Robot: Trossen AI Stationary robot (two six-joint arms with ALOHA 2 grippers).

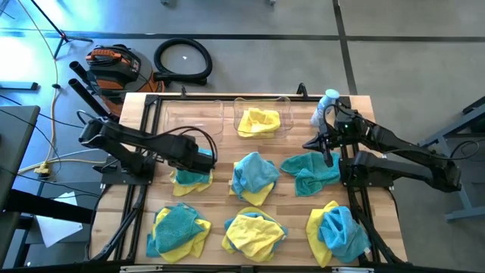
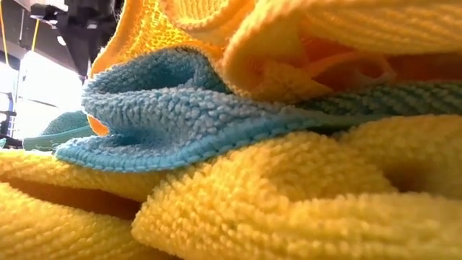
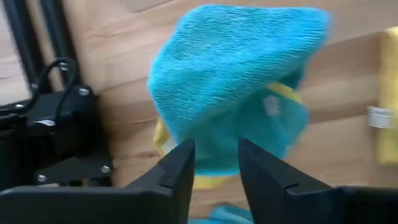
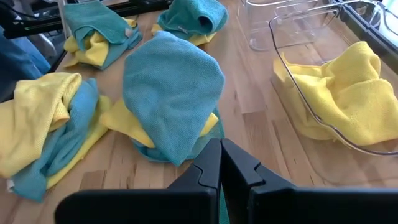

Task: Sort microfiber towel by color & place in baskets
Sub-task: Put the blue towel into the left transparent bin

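One yellow towel (image 1: 258,121) lay in a basket (image 1: 286,114) at the worktop's far edge; five mixed piles and one teal towel remained. The left gripper (image 3: 214,171) stood parted over a blue towel (image 3: 233,68), the right gripper (image 4: 221,168) closed, empty.

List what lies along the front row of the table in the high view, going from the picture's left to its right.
Blue-on-yellow towel pile → yellow-on-blue towel pile → blue-and-yellow towel pile.
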